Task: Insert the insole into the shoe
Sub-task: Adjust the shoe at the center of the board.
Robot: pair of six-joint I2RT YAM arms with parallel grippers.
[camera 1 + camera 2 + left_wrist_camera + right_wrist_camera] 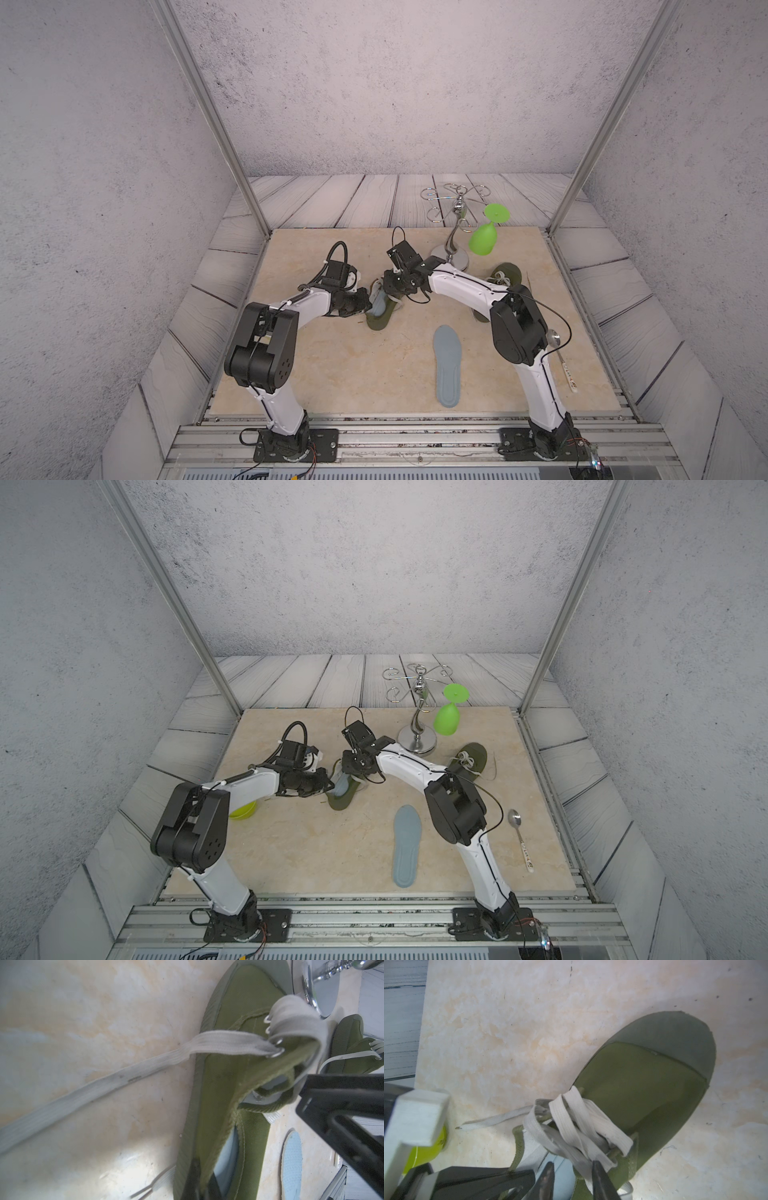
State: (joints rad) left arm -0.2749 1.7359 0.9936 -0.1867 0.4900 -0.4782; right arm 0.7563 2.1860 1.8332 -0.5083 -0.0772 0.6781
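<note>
Nearest, a loose blue-grey insole [447,365] flat on the beige slab [332,374], apart from both arms. Further back, an olive shoe [380,318] with a 2nd insole [379,306] partly inside. Left gripper [200,1180] clamped tight on the shoe's side wall. Right gripper [572,1178] part-open over the white laces [581,1130]; grip impossible to tell. Beyond, another olive shoe [505,274], a chrome rack [455,224] holding a green glass [482,241].

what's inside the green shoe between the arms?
A light blue insole lies in the green shoe, its heel end showing through the opening. The toe end is hidden by the upper and laces.
</note>
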